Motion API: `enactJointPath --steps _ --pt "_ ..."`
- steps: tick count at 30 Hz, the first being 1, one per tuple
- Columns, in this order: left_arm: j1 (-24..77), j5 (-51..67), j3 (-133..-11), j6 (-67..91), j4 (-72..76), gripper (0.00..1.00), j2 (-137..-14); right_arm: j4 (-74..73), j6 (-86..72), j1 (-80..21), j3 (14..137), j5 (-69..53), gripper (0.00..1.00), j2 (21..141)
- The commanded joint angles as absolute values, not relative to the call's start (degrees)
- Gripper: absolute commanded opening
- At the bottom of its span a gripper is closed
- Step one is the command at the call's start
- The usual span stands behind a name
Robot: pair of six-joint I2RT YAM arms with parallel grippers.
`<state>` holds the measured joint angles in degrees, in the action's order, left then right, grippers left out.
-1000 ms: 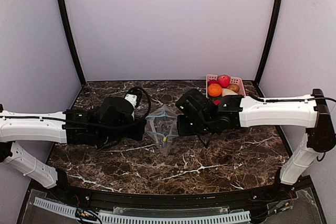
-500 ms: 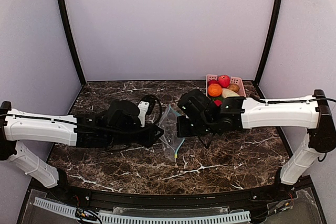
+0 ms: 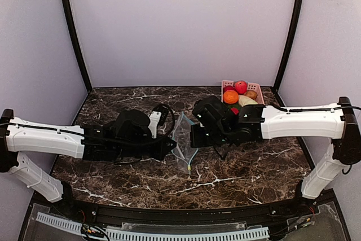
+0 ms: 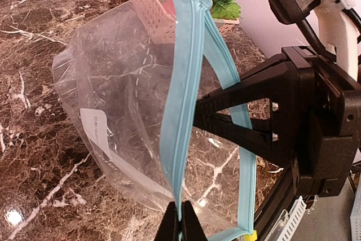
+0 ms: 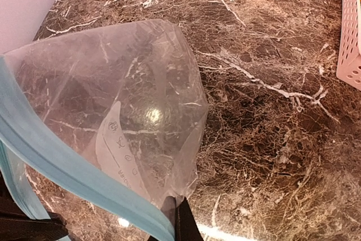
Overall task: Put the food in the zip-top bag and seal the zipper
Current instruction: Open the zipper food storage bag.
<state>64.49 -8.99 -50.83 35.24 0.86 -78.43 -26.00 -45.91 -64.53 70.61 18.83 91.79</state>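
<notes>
Left gripper [image 4: 180,222] and right gripper [image 5: 175,217] each pinch one zipper [image 4: 184,77] lip, holding the empty zip-top bag [image 4: 107,94] open. Next, I reckon, one must let go and fetch food [image 3: 245,99] from the pink basket [image 3: 254,86].

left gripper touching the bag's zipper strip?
Touching. The left wrist view shows the left gripper pinched shut on the teal zipper strip, at the strip's lower end.
</notes>
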Motion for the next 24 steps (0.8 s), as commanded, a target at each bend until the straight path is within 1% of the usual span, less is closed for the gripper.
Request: enactJointPath --steps 1,3,7,11,13,17,20,24 --pt "64.25 -8.1 -51.08 35.15 0.68 0.01 -78.05 -25.13 -44.92 -65.1 69.32 19.03 0.04 88.32" --pt "64.25 -9.05 -51.7 35.03 -0.44 0.01 -77.78 -25.22 -43.31 -65.06 69.16 18.46 0.17 86.96" --pt "64.06 -12.1 -53.94 34.29 -5.45 0.01 -77.36 -25.22 -40.48 -65.12 68.27 15.15 0.5 81.67" --pt "62.66 -11.88 -54.48 33.85 -7.09 0.01 -76.11 -23.96 -38.9 -64.77 65.96 10.98 0.72 72.99" --pt "61.6 -11.42 -54.34 34.1 -7.34 0.01 -75.39 -25.04 -37.87 -64.34 65.17 10.11 0.76 69.55" --pt "60.14 -11.36 -54.93 33.56 -8.56 0.01 -74.05 -29.82 -36.35 -61.89 64.71 11.04 0.81 65.43" --pt "59.47 -11.98 -56.48 32.16 -11.54 0.01 -72.92 -33.79 -33.91 -56.79 65.05 10.89 0.83 64.35" --pt "59.23 -15.04 -60.18 29.3 -19.7 0.01 -72.17 -38.61 -28.82 -49.26 67.22 10.47 0.89 65.73"
